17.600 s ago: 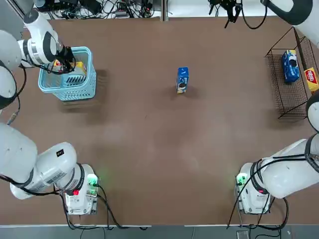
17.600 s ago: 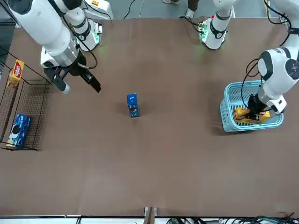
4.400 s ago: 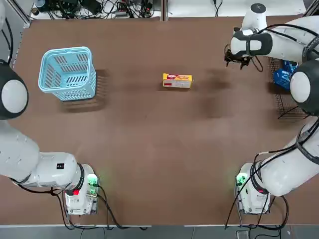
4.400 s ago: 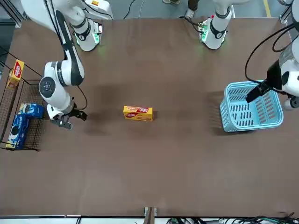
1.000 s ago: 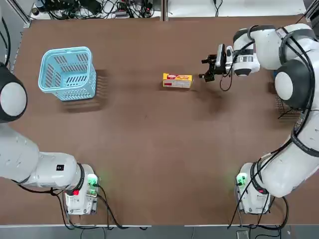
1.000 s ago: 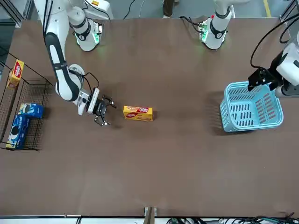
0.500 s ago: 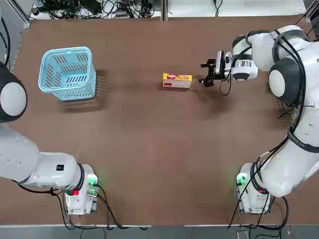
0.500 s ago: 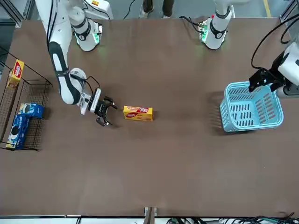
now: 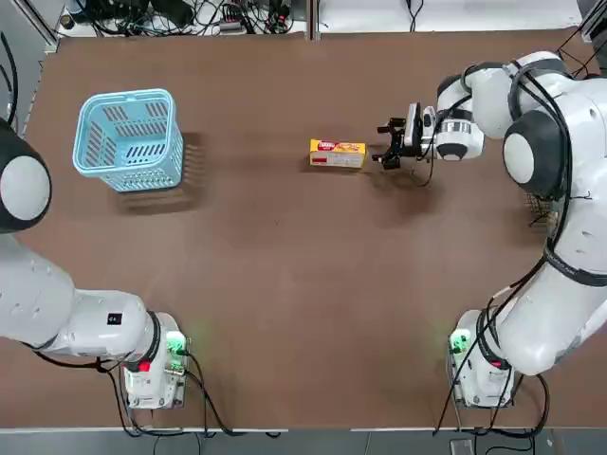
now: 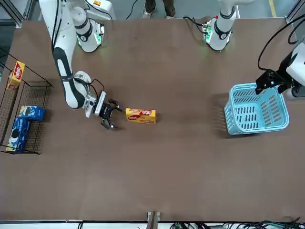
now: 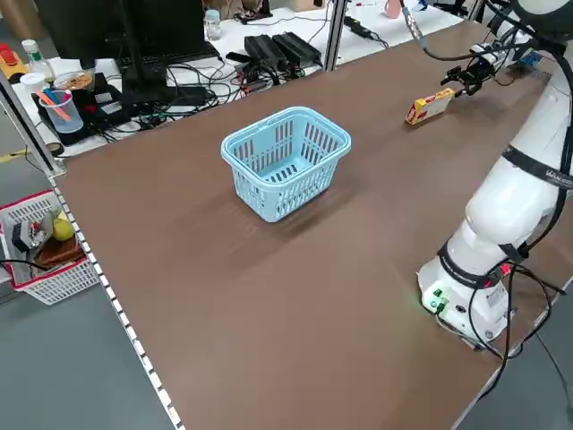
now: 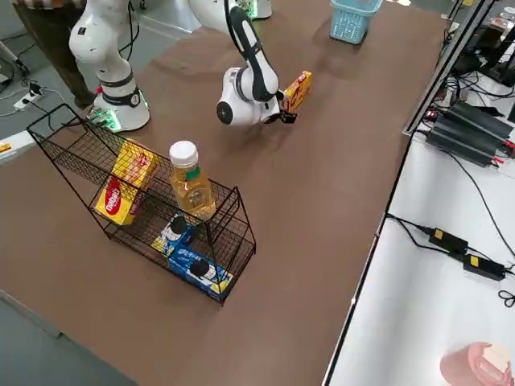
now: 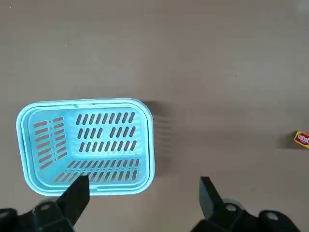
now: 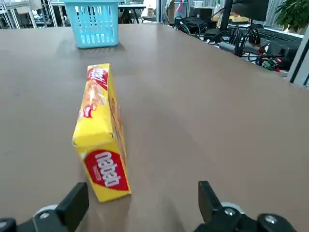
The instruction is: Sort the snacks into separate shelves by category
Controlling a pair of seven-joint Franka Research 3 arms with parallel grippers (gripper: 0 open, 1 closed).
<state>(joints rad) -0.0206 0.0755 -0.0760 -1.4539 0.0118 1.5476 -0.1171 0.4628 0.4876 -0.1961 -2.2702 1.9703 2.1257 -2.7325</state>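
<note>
- We're on the pick-up step: our right gripper (image 9: 387,142) sits low and level at the table, pointing at the short end of the yellow box (image 9: 338,153).
- Fingers are spread as wide as they go and there's nothing in them. In the wrist view the box (image 14: 100,130) lies just ahead of the fingertips, its red-labelled end facing us, a bit off to one finger's side rather than centred in the gap.
- From the front, the gripper (image 10: 110,114) is just beside the box (image 10: 140,116), apart from it, no contact that we can see.
- The rack (image 12: 145,201) is well behind the hand, at the table's edge. It already holds a yellow box (image 12: 122,186) at one end and blue packets (image 12: 197,269) at the other, plus a bottle (image 12: 190,182).
- Left gripper (image 13: 142,193) is open too, empty, hovering over the basket (image 13: 29,145), which looks empty. So this box is probably the last snack out.
- Next move, our guess: shift sideways a touch so the box sits between the fingers, slide forward over its end, then close. It's narrow and light, so a nudge could just push it along the table instead.
- After that it belongs beside the other yellow box, not with the blue ones.
</note>
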